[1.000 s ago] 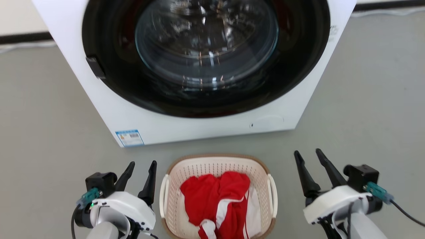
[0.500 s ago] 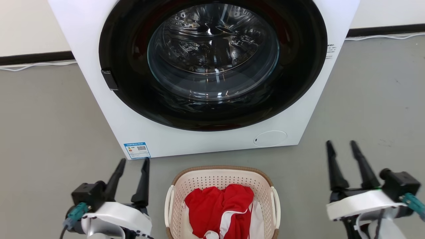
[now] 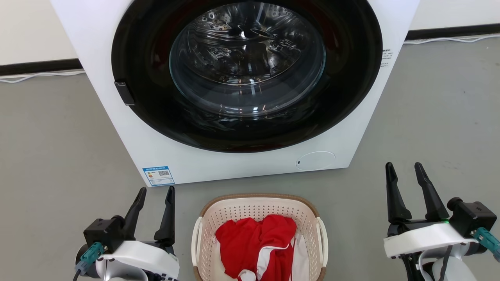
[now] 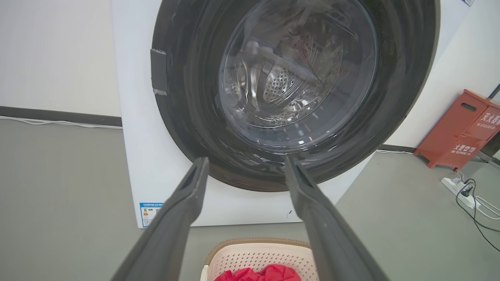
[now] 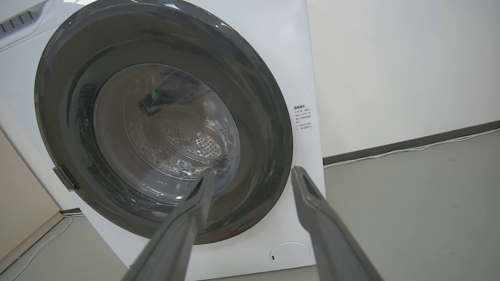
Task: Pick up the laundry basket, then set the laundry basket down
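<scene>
White washing machine (image 3: 234, 89), glossy dark round door, stands toward the far edge of the grey floor (image 3: 437, 109). Just before it stands the laundry basket (image 3: 254, 207), cream perforated plastic with a brown woven-look rim, holding red cloth (image 3: 254, 238). It lies between the claws, and its long axis cannot be told. The left claw (image 3: 156, 189), just beside the basket, is nearer than the right claw (image 3: 403, 164). Both are parted and empty.

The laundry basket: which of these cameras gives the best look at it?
The head view. It looks down on the laundry basket, showing its brown rim, both white handles and the red clothing inside. The left wrist view catches its far rim at the bottom edge. The right wrist view faces the washing machine.
</scene>
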### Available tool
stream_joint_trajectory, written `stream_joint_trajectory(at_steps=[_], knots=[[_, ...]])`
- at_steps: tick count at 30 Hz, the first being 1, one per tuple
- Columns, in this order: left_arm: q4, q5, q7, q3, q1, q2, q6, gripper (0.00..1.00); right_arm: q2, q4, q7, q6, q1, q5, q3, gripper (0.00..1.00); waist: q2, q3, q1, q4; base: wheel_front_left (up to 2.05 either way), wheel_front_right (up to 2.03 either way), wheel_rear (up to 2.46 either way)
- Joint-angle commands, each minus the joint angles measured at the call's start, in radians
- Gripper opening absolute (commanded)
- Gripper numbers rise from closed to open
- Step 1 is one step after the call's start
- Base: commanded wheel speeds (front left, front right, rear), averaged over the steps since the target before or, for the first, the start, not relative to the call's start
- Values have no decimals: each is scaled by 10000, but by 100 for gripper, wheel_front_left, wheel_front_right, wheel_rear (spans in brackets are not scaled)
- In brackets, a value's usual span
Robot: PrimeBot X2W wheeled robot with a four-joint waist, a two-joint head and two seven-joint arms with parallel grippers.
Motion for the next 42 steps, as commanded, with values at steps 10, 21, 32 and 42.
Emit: stream_joint_trajectory(at_steps=[10, 21, 32, 42], knots=[[-179, 28, -63, 245, -311, 2, -58, 100, -17, -148, -132, 19, -110, -156, 296, 100, -1, 101, 0, -15, 0, 0, 0], [-28, 32, -63, 198, -322, -11, -59, 100, -66, 3, -132, 19, -114, -153, 394, 100, -1, 86, 0, -40, 0, 0, 0], [-3, -149, -63, 223, -309, -27, -59, 100, -93, -21, -132, 19, -98, -156, 407, 100, -1, 56, 0, -74, 0, 0, 0], [-217, -936, -63, -33, -240, 24, -59, 100, -69, -45, -132, 19, -85, -142, 414, 100, -1, 62, 0, -65, 0, 0, 0]])
